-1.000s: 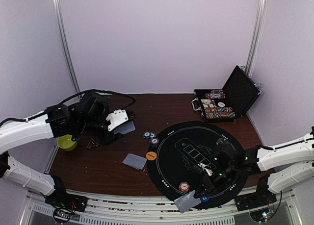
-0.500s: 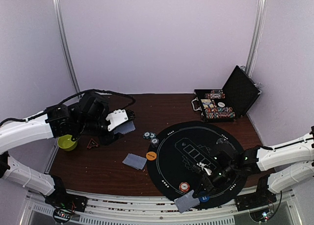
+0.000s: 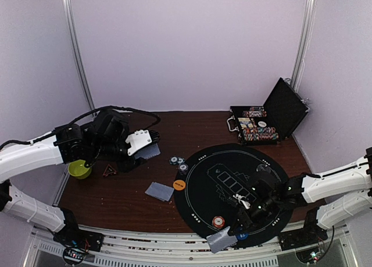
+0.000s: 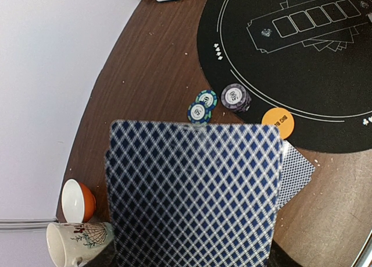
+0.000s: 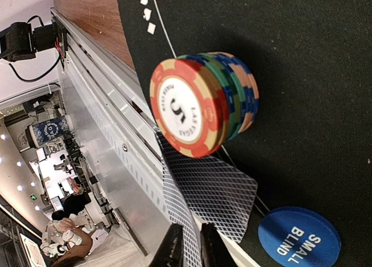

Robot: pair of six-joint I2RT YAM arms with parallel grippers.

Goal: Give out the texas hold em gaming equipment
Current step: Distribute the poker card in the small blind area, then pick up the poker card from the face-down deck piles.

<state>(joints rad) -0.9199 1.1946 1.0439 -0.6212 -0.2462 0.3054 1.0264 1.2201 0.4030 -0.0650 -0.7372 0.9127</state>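
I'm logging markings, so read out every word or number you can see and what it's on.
"SMALL BLIND": blue disc.
"5", "LAS VEGAS": top chip of the stack.
"BIG B", cut off: orange disc.
Numbers on the loose chips: too blurred.

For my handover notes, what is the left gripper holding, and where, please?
A stack of blue diamond-backed playing cards, by its end nearest the wrist.

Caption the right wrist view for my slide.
Striped chip stack and blue Small Blind disc on black mat, cards alongside.
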